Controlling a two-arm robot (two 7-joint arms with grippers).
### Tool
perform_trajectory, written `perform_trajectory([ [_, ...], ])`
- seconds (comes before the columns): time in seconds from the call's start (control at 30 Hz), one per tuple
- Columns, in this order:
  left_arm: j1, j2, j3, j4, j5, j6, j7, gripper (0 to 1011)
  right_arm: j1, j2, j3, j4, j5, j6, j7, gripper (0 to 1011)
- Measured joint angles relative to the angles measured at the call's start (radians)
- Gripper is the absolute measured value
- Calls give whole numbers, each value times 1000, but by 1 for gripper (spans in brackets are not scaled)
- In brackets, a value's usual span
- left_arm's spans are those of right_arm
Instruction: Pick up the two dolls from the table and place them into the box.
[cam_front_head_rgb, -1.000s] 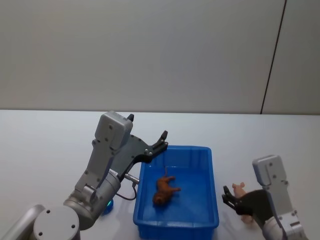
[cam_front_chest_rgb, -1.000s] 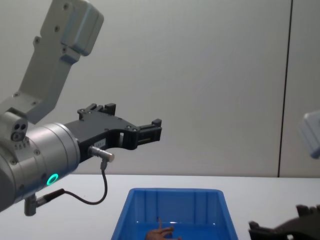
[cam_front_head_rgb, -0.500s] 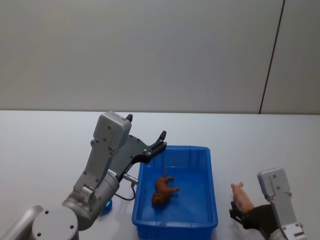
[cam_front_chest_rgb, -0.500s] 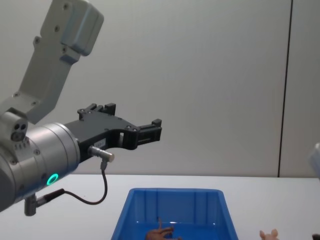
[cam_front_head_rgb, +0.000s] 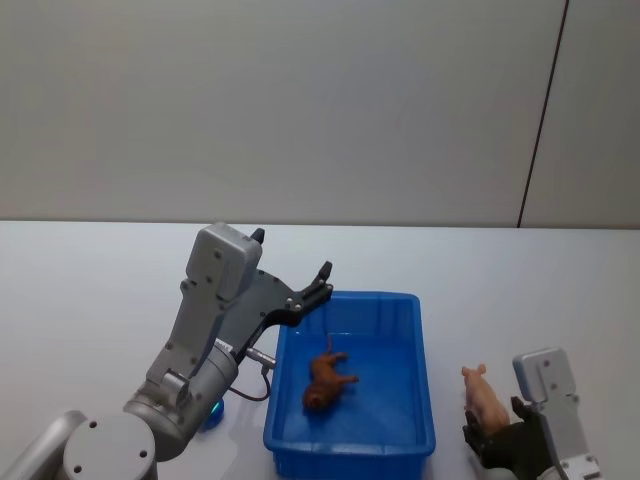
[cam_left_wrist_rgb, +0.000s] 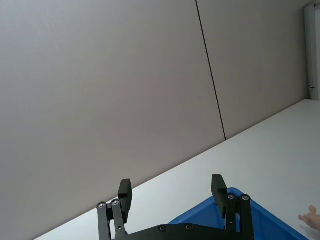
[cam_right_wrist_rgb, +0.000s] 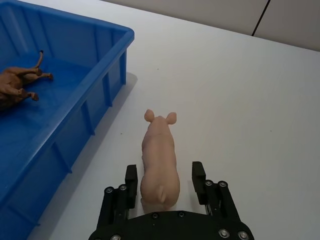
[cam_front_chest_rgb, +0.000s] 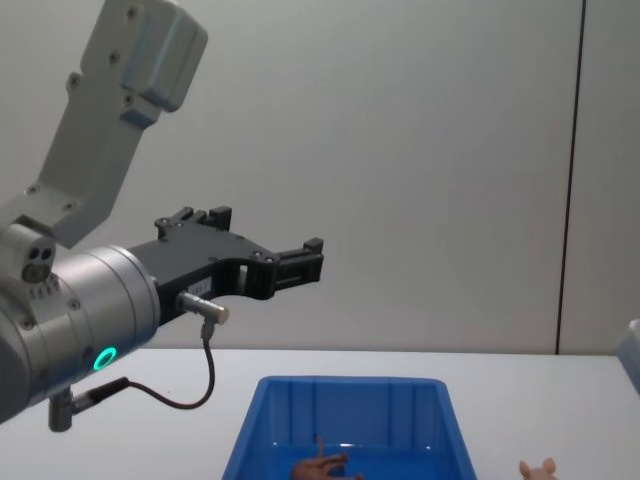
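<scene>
Right of the box (cam_right_wrist_rgb: 107, 75), the pig (cam_right_wrist_rgb: 159, 150) lies lengthwise between the 2 spread fingers (cam_right_wrist_rgb: 131, 181) of the right gripper (cam_right_wrist_rgb: 165, 177), ungripped; left gripper (cam_left_wrist_rgb: 171, 185) hangs open by the box's left rim.

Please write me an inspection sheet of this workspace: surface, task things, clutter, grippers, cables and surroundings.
Surface: white table, flat and plain.
Box: blue box, upright on the table.
Brown doll: brown doll lies on its side inside the box.
Pink doll: pink doll stands on the table, right of the box and apart from it.
Clutter: nothing seen.
Right gripper: right gripper open, one finger on each side of the pink doll's rear; contact not certain.
Left gripper: left gripper open, raised near the box's far left corner.
Cables: dark cable loops under the left wrist.
Surroundings: grey wall with one dark seam.
</scene>
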Motion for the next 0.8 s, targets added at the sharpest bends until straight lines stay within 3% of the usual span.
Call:
perform_trajectory([
  [0.07, 0, 0, 0, 0, 0, 0, 0, 1001, 3, -2, 0, 9, 1, -8, 4, 663],
  [0.1, 0, 0, 0, 0, 0, 0, 0, 1001, 3, -3, 0, 12, 1, -12, 7, 589],
  [0.37, 0, 0, 0, 0, 0, 0, 0, 1001, 0, -5, 1, 8, -1, -35, 10, 394],
  [0.8, 0, 0, 0, 0, 0, 0, 0, 1001, -11, -5, 3, -74, -7, -91, 9, 391],
])
